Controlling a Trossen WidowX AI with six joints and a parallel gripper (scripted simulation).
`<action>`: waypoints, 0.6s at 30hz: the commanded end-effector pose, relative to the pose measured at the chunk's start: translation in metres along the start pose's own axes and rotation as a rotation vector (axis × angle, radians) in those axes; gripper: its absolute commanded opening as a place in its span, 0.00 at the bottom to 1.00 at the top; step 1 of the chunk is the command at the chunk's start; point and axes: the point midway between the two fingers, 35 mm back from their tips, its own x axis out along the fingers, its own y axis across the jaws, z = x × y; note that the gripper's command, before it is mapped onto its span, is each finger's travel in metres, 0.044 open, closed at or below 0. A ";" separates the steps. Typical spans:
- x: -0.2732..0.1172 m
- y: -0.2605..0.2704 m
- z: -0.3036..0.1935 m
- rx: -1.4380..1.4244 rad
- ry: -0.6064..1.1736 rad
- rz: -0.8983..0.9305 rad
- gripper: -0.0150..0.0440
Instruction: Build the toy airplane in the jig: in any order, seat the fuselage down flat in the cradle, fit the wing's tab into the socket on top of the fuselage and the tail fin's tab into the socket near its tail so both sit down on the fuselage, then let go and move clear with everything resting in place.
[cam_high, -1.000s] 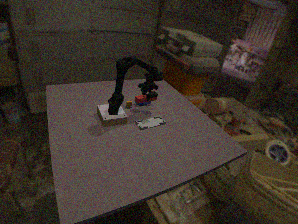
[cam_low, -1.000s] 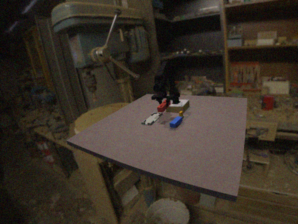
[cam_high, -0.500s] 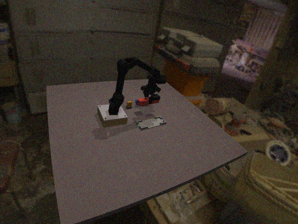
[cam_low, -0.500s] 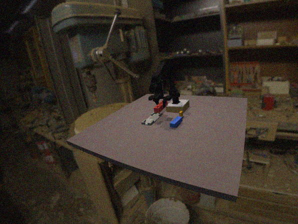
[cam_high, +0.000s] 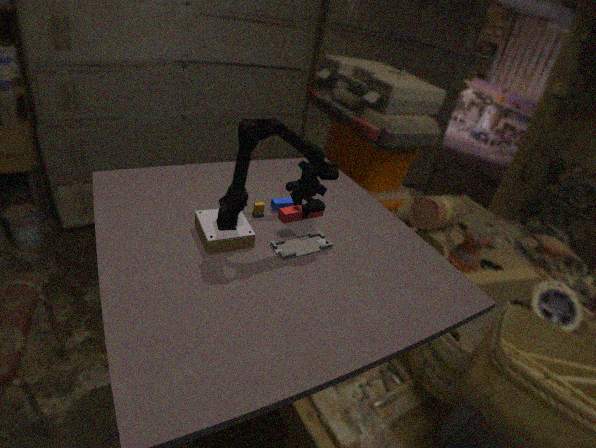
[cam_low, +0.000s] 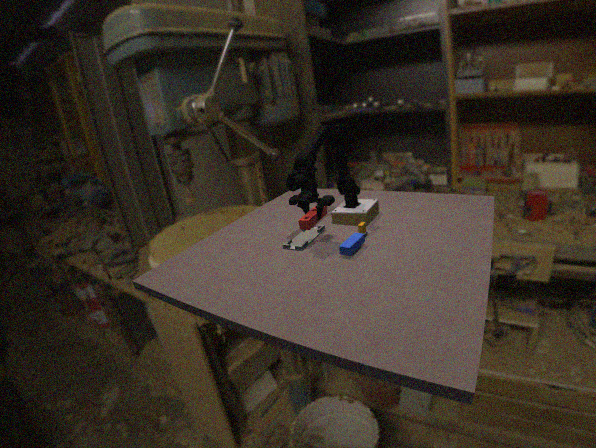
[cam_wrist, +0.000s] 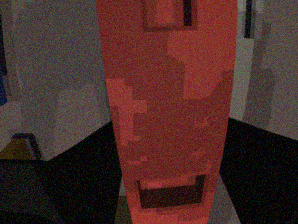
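Observation:
The red fuselage (cam_high: 290, 214) (cam_low: 310, 219) (cam_wrist: 162, 112) is held level in the air, with two rectangular sockets in its top. My gripper (cam_high: 306, 209) (cam_low: 314, 206) (cam_wrist: 163, 120) is shut on its sides. The pale jig (cam_high: 300, 246) (cam_low: 302, 240) (cam_wrist: 242, 80) with dark corner brackets lies on the table, lower than the fuselage and roughly parallel; in the wrist view it shows mostly to the right of the fuselage, which hides part of it. The blue wing (cam_high: 282, 202) (cam_low: 352, 243) and the small yellow tail fin (cam_high: 258, 207) (cam_low: 362, 227) (cam_wrist: 17, 149) rest on the table, apart from the jig.
The arm's base block (cam_high: 206, 220) (cam_low: 369, 205), with a white top and wooden sides, stands close to the yellow fin and the jig. The table (cam_high: 250, 340) (cam_low: 400, 310) ends at a dark edge. Shelves and workshop clutter stand beyond it.

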 end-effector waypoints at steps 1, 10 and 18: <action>0.006 -0.011 -0.002 0.000 -0.002 0.005 0.25; 0.018 -0.037 -0.009 0.009 -0.001 0.002 0.25; 0.028 -0.058 -0.018 0.018 0.000 -0.002 0.25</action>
